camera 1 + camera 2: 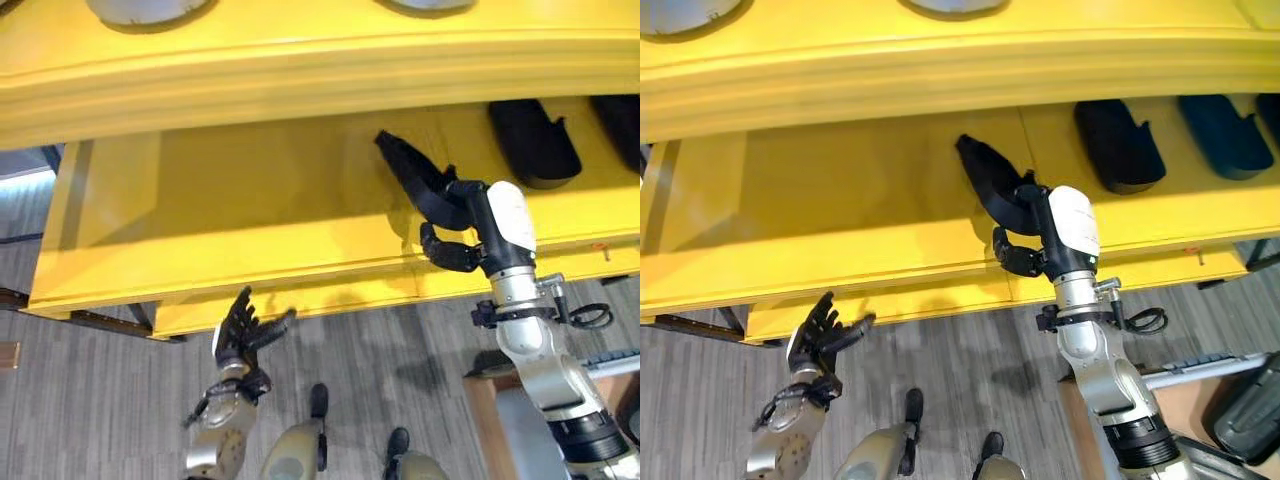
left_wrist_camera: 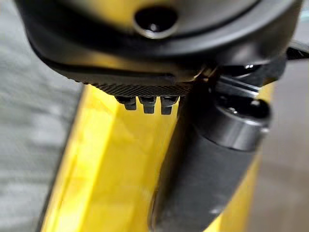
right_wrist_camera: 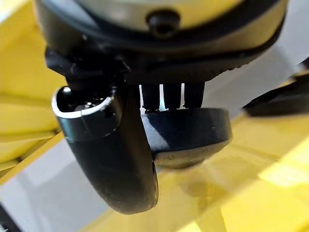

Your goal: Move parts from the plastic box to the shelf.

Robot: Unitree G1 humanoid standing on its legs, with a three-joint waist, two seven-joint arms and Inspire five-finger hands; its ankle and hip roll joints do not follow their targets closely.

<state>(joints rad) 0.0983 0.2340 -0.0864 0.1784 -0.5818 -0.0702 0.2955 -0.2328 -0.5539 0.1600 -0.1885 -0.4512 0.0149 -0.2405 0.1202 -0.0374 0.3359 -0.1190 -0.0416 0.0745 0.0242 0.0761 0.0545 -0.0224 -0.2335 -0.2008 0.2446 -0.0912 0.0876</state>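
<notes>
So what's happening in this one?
The robot's right hand is curled round a black part and holds it over the yellow shelf, apparently about to set it down. Three similar dark parts already lie on the same shelf level further to the robot's right. The left hand hangs open below the shelf's front edge, holding nothing.

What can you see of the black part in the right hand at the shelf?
The black part is dark, matte and plastic-looking, long and tapering to a point. It lies angled over the yellow shelf, pointed end away from the robot. The right hand has its fingers curled round the near end. Whether it rests on the shelf board is unclear. Similar dark parts lie further right.
</notes>
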